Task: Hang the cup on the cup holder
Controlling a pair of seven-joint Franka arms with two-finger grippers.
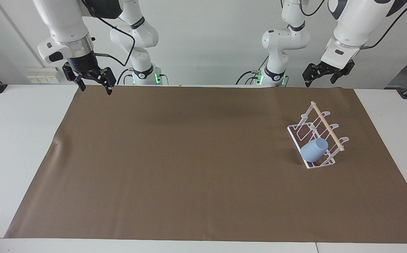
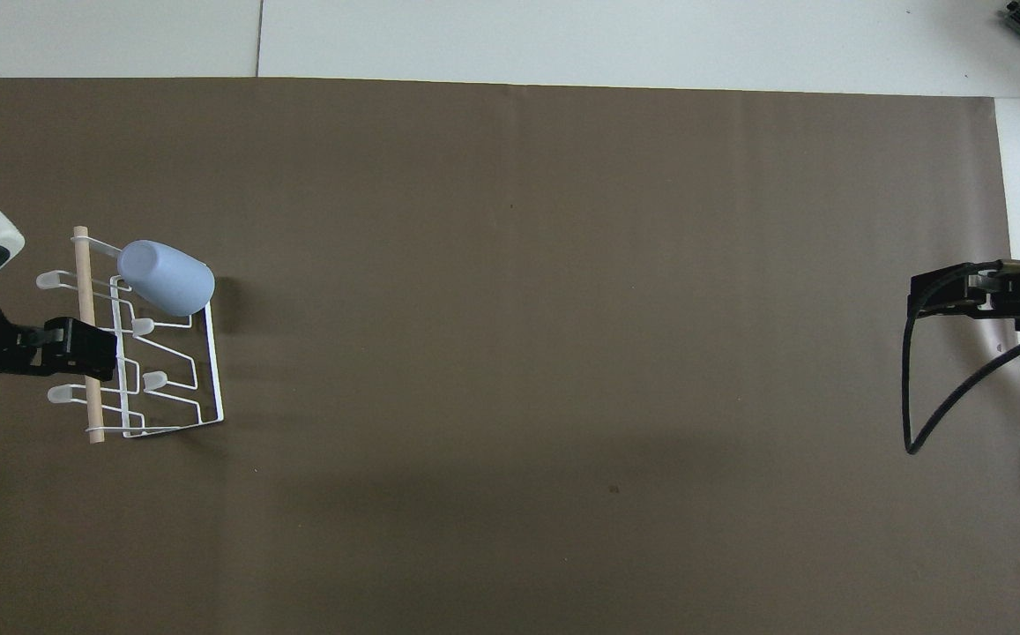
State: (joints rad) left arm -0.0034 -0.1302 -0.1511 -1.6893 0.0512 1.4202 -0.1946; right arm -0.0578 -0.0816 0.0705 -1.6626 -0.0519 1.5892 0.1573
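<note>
The light-blue cup sits tilted on the white wire cup holder, at the holder's end farther from the robots. The holder's wooden dowel runs along its top. In the overhead view the cup rests on the holder beside the dowel. My left gripper is open and empty, raised over the mat's edge nearer to the robots, apart from the holder; in the overhead view it overlaps the dowel. My right gripper is open and empty, waiting over the mat's corner at the right arm's end.
A brown mat covers most of the white table. A black cable loop hangs by the right gripper.
</note>
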